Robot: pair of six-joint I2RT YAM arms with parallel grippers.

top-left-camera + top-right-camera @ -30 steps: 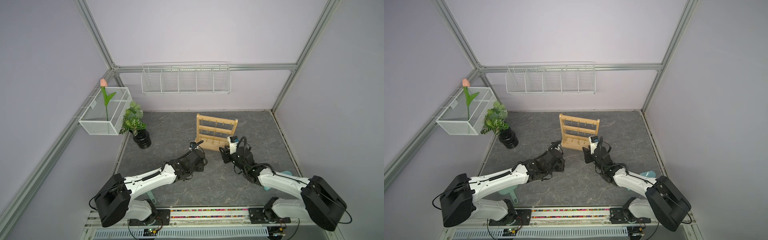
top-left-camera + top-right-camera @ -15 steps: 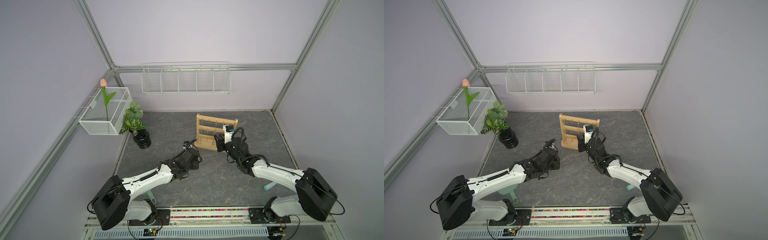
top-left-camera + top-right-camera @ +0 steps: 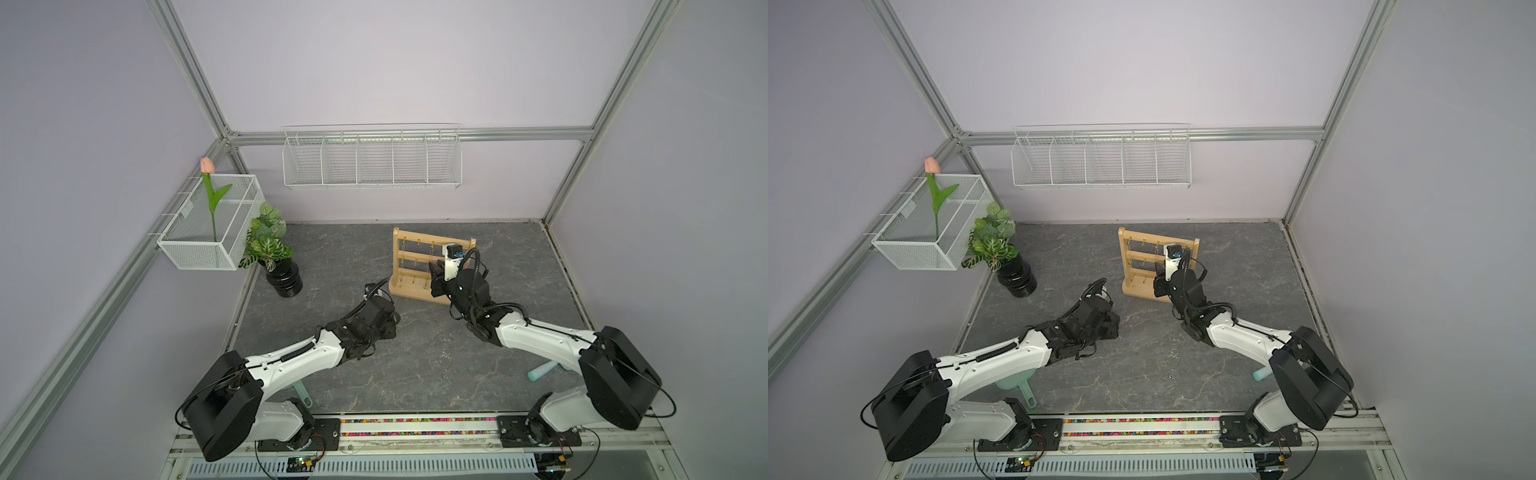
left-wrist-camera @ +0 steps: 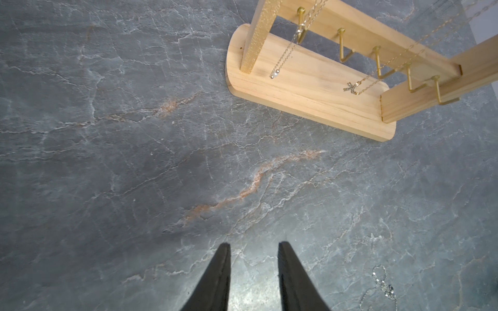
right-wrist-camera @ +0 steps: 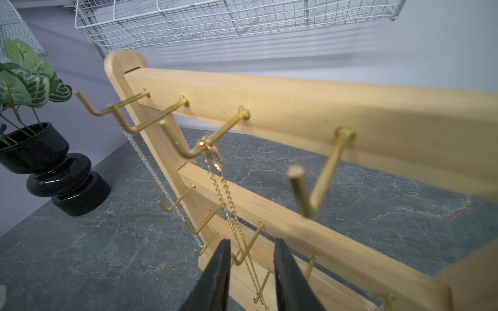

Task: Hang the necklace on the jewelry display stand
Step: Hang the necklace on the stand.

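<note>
Stand point(image 3: 415, 287) is set upright toward the rear of the table point(image 3: 415, 374), seen in both top views point(image 3: 1138, 291). Gold necklace point(image 5: 215, 172) is hung on the third hook point(image 5: 229, 126) of the top rail point(image 5: 296, 107), with the chain dropped past the lower rails. Right gripper point(image 5: 252, 242) is held right at the stand front, jaws spread; the gold chain is seen in the gap, contact cannot be told. Silver chain point(image 5: 151, 167) is hung from a hook nearer the plant point(image 5: 24, 72). Left gripper point(image 4: 254, 243) is held low over bare table, well apart from the stand point(image 4: 310, 88), jaws spread, nothing between. Loose necklace point(image 4: 382, 285) is laid on the table near the left gripper. Cross pendant point(image 4: 351, 87) and pearl pendant point(image 4: 275, 74) are dangled over the base.
</note>
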